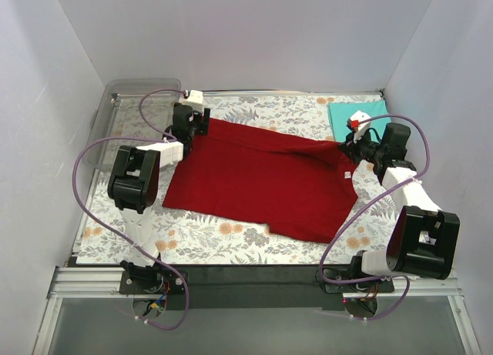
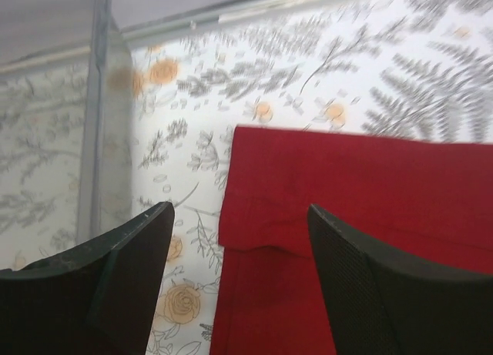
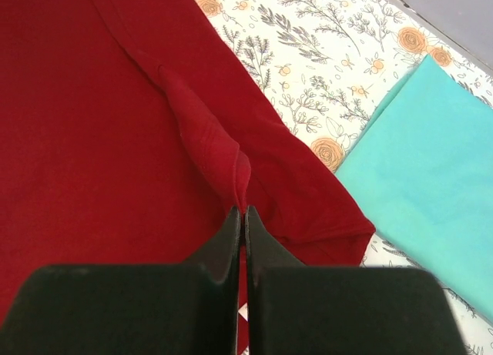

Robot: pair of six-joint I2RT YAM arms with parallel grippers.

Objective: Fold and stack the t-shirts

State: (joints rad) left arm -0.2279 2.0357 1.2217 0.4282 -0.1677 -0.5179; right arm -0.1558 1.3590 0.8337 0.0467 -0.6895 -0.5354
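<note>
A deep red t-shirt [image 1: 262, 182] lies spread across the floral table cover, with a small white tag [image 1: 347, 172] near its right edge. A folded teal t-shirt [image 1: 356, 115] rests at the back right. My left gripper [image 1: 191, 128] hovers open over the red shirt's far left corner; in the left wrist view the folded red hem [image 2: 347, 185] lies between and beyond its spread fingers [image 2: 240, 212]. My right gripper [image 1: 348, 149] is shut on a raised fold of red cloth [image 3: 208, 139] at the shirt's right side [image 3: 244, 210], with the teal shirt [image 3: 431, 162] just beyond.
A clear plastic bin [image 1: 115, 112] stands at the back left corner, and its wall [image 2: 96, 139] is close to my left fingers. White walls enclose the table on three sides. Purple cables loop off both arms.
</note>
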